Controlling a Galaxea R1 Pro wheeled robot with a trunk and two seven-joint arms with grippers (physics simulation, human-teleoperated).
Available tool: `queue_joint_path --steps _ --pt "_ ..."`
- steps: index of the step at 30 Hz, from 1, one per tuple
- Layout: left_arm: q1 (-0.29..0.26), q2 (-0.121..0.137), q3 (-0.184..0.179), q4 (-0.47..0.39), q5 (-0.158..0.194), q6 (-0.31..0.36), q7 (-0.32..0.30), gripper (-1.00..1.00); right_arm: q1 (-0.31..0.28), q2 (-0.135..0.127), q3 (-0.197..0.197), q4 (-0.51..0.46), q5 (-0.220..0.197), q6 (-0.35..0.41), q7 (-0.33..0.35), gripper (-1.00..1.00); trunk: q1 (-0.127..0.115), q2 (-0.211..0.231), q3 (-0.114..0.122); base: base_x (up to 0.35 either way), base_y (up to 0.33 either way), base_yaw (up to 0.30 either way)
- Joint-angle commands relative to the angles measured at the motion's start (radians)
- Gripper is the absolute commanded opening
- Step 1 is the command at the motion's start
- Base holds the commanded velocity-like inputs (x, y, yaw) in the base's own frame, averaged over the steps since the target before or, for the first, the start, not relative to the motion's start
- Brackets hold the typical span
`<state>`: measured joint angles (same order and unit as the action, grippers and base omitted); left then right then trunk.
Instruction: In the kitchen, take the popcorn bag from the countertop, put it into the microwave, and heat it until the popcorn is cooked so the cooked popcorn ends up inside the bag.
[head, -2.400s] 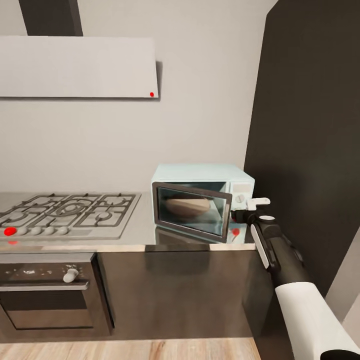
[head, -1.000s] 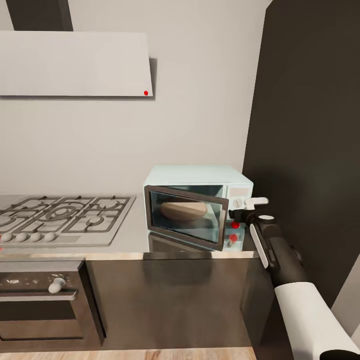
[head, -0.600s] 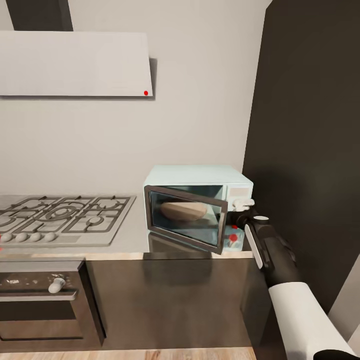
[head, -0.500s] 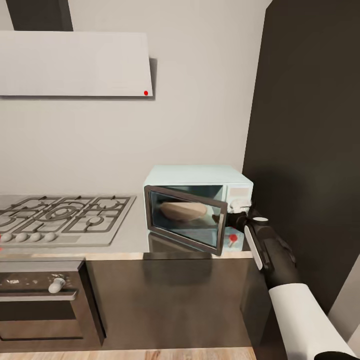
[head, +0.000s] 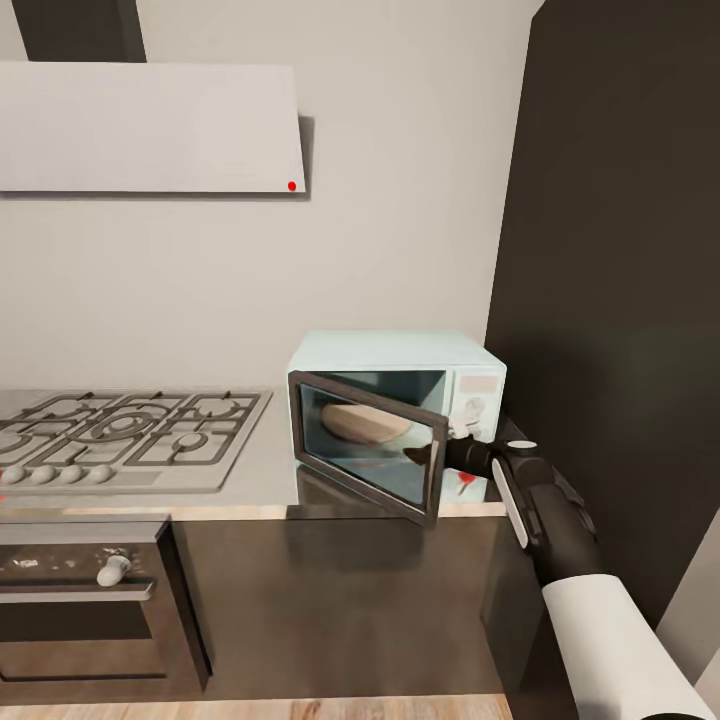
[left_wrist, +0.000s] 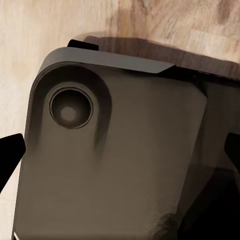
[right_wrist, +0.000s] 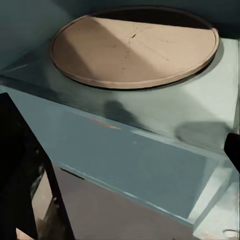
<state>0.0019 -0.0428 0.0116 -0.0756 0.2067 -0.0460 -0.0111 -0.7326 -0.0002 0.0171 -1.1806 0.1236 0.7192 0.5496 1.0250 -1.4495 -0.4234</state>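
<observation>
**Door pulled wider, right gripper now at its free edge**

Since the earlier frames my right arm has swung in from beside the knob panel, and the dark-framed glass door (head: 365, 445) has come further open. My left gripper (left_wrist: 120, 155) hangs parked over the robot's dark base, fingers apart and empty, out of the way. On the grey stone desk (head: 265, 470), past the steel gas hob (head: 120, 430), the pale mint boxy microwave (head: 400, 350) stands at the right end. Its round tan turntable (right_wrist: 135, 45) lies bare, ready for loading, I judge. The right gripper (head: 432, 456) sits just at the door's edge, fingers apart, facing the cavity. Where the popcorn bag is, I cannot tell.
</observation>
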Motion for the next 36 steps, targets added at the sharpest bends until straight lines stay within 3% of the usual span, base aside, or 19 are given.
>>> queue_joint_path --steps 1,11,17,27,30,36 --pt "0.0 0.0 0.0 -0.001 0.007 -0.002 -0.001 1.0 -0.001 0.0 0.0 -0.002 0.013 0.002 0.008 1.0 0.0 -0.001 -0.001 0.0 0.0 0.0" --pt "0.0 0.0 0.001 -0.001 0.007 -0.002 -0.001 1.0 -0.001 -0.002 -0.005 -0.01 0.012 0.004 0.005 1.0 0.0 -0.001 -0.001 0.0 0.0 0.0" --pt "0.001 0.0 0.001 -0.001 0.007 -0.002 -0.001 1.0 -0.012 -0.002 -0.009 -0.127 0.018 0.057 0.006 1.0 0.0 -0.001 -0.001 0.0 0.0 0.0" --pt "0.001 0.0 0.001 -0.001 0.008 -0.002 -0.001 1.0 -0.013 -0.003 -0.003 -0.126 0.008 0.061 0.012 1.0 0.0 -0.001 -0.001 -0.067 0.067 0.0" --pt "0.001 0.0 0.001 -0.001 0.008 -0.002 -0.001 1.0 -0.013 -0.003 -0.003 -0.124 0.008 0.06 0.038 1.0 0.0 -0.001 -0.001 -0.074 0.073 0.0" --pt "0.001 0.0 0.001 -0.001 0.007 -0.002 -0.001 1.0 -0.013 -0.017 -0.003 -0.122 0.01 0.06 0.186 1.0 0.0 -0.001 -0.001 -0.008 0.008 0.0"
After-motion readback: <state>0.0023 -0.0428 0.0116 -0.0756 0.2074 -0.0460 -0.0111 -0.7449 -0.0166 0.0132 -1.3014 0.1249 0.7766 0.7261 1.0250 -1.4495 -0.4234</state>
